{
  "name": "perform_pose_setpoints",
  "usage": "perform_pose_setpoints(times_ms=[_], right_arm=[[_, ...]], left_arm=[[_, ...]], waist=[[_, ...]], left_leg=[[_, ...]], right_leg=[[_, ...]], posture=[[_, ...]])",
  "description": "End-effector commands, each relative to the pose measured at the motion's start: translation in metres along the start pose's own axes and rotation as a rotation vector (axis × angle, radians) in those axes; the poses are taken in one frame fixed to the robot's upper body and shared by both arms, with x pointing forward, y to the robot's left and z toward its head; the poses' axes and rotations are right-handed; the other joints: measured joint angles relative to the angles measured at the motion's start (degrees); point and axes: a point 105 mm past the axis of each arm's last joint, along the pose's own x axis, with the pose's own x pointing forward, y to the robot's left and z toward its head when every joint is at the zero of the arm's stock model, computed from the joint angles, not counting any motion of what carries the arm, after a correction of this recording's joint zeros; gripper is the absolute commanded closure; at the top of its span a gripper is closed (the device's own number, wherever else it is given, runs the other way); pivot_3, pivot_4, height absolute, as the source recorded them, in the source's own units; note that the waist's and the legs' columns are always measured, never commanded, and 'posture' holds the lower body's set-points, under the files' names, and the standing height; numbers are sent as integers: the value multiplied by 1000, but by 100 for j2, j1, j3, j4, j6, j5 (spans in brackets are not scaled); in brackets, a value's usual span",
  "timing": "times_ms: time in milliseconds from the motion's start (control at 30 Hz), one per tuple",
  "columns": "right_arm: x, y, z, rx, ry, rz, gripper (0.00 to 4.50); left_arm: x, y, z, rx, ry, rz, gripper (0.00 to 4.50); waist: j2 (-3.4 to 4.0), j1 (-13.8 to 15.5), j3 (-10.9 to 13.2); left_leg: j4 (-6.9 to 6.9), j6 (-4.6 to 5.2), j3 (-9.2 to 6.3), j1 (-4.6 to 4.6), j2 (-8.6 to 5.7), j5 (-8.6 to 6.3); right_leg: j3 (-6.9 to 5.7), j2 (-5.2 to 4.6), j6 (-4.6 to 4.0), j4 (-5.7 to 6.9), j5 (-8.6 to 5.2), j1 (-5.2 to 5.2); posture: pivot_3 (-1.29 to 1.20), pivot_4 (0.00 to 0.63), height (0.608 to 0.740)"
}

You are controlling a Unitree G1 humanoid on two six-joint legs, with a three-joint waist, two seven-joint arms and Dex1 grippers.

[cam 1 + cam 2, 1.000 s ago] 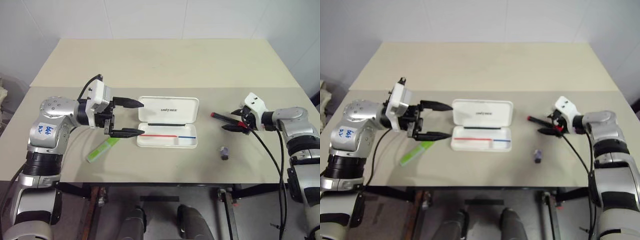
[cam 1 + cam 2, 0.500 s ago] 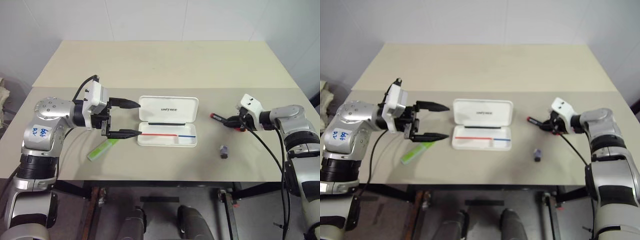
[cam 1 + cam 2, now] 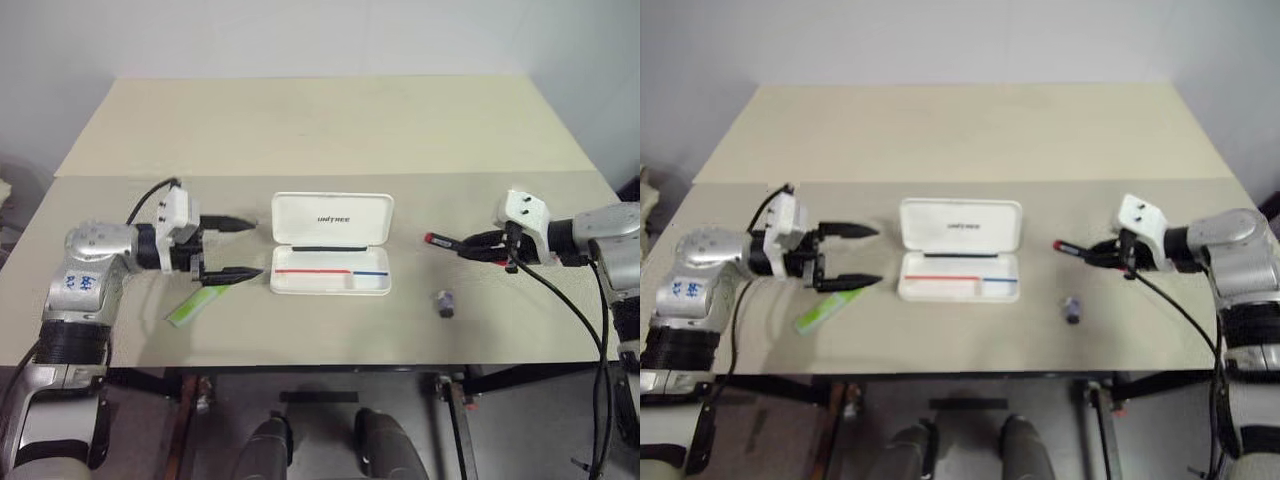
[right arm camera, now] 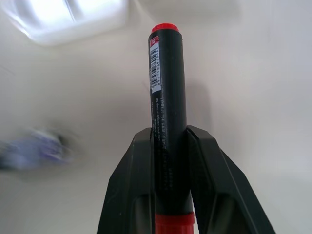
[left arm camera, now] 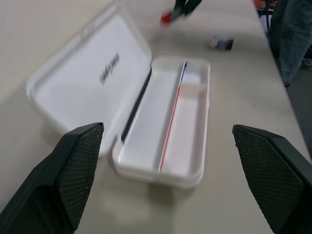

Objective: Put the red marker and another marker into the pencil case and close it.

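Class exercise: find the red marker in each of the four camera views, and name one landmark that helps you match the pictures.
Left eye view: red marker right of the pencil case, in the right gripper.
Right eye view: the same, right of the case.
Left wrist view: its red tip beyond the case's far end.
Right wrist view: centre, clamped between the fingers.
Shared landmark: the open white case.

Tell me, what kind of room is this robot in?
Probably a lab or test room: a plain beige table against bare white walls, holding only a white plastic pencil case, a flat green marker and a small purple stub.
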Motion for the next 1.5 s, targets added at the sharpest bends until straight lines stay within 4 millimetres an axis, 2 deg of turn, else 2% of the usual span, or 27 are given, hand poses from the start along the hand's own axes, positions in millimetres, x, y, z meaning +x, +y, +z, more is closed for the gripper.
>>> perform_pose_setpoints(times_ms=[33, 100, 167, 300, 400, 533, 667, 800, 1067, 1100, 1133, 1267, 1400, 1500], right_arm=[[14, 16, 38, -18, -102, 12, 3934], [37, 33, 60, -21, -164, 58, 3934], [50, 42, 71, -15, -193, 84, 3934], [62, 47, 76, -6, -204, 93, 3934], [95, 55, 85, -51, -220, 129, 3934], [118, 56, 83, -140, -187, 144, 3934], [127, 55, 81, -171, -175, 159, 3934], [137, 52, 77, -206, -150, 152, 3934], [144, 47, 82, -241, -167, 129, 3934], [145, 47, 84, -245, -169, 130, 3167], [144, 48, 87, -248, -180, 131, 2946], [142, 49, 97, -240, -219, 133, 1466], [131, 53, 121, -229, -308, 155, 37], [116, 59, 146, -180, -427, 198, 37]], left_arm=[[-11, 4, 3, 44, 0, 36, 0], [-13, 3, -1, 34, 8, 40, 0], [-13, 3, -2, 34, 9, 40, 0], [-11, 3, -2, 36, 10, 39, 0], [-12, 2, -5, 32, 13, 43, 0], [-9, -1, -6, 30, 8, 45, 0], [-8, -3, -6, 28, 2, 48, 0], [-6, -6, -6, 25, -7, 55, 0], [-5, -9, -6, 19, -14, 65, 0], [-4, -9, -6, 18, -15, 67, 0], [-4, -9, -6, 16, -17, 68, 0], [-3, -9, -6, 15, -20, 68, 0], [-3, -9, -6, 13, -22, 68, 0], [-2, -9, -7, 10, -22, 66, 0]], waist=[[0, 25, 0], [-1, 11, -1], [-1, 26, -1], [-2, 113, -1], [-7, 129, -4], [-8, 48, -5], [-10, 37, -5], [-11, 16, -6], [-11, 26, -6], [-11, 25, -6], [-11, 24, -6], [-11, 15, -6], [-11, 20, -6], [-11, 25, -6]], left_leg=[[3, 15, 0, 1, -1, -8], [5, 15, 0, 3, 0, -7], [4, 12, -3, 4, 3, -5], [6, 17, -14, -7, -9, -2], [4, 23, -9, -12, -11, -6], [-4, 17, -3, -16, -6, -3], [11, 16, -4, -62, -8, -1], [13, 2, -4, -59, -6, 9], [9, 3, -7, -58, -3, 10], [9, 2, -7, -58, -3, 10], [8, 2, -7, -58, -3, 10], [6, 0, -7, -58, -1, 11], [6, -1, -6, -58, -2, 12], [8, 0, -7, -59, -2, 11]], right_leg=[[1, -1, 0, 3, 0, 0], [4, 0, -5, 5, 4, 0], [3, 2, -10, 9, 7, 0], [2, -5, -8, 6, 9, -2], [4, -8, -6, -2, 10, -8], [3, -3, -10, 10, 8, -29], [4, -4, -7, 18, 10, -69], [3, 0, -11, 23, 15, -69], [4, 5, -14, 31, 14, -73], [4, 4, -14, 31, 14, -73], [4, 4, -14, 30, 14, -73], [3, 6, -14, 30, 14, -74], [4, 5, -15, 30, 14, -75], [4, 5, -15, 32, 14, -75]], posture=[[0, 150, 740], [0, 150, 740], [0, 150, 740], [0, 150, 740], [0, 150, 740], [0, 150, 740], [0, 150, 740], [0, 150, 740], [0, 150, 740], [0, 150, 740], [0, 150, 740], [0, 150, 740], [0, 150, 740], [0, 150, 740]])
